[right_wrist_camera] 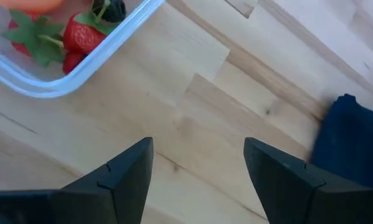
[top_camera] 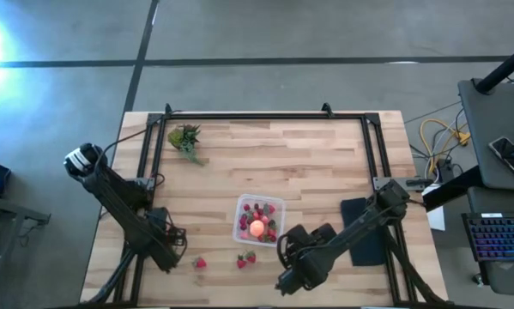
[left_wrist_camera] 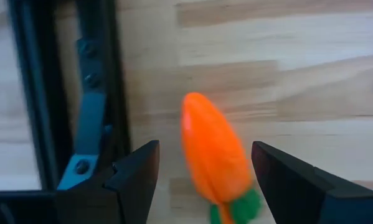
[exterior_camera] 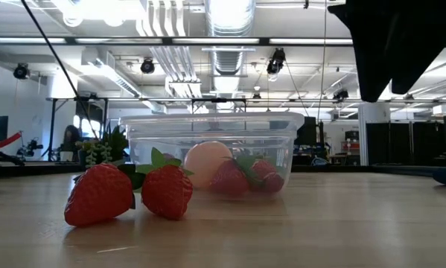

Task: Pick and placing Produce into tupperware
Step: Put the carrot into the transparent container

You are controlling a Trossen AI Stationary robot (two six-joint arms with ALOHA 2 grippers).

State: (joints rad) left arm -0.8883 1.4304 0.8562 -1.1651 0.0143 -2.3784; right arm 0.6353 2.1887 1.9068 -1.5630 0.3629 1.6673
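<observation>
The left gripper (left_wrist_camera: 202, 180) holds its fingers spread around an orange carrot (left_wrist_camera: 214, 152) — ready to pinch it. The right gripper (right_wrist_camera: 198, 180) waits, fingers spread, at four o'clock of the tupperware (top_camera: 258, 220).

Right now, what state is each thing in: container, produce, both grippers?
tupperware: upright, open top, partly filled.
orange-pink fruit: inside the tupperware, among strawberries.
loose strawberries: on the table, outside the tupperware.
left gripper: open, fingers either side of an orange piece, not gripping it.
right gripper: open, empty, beside the tupperware.
leafy clump: lying apart.
</observation>
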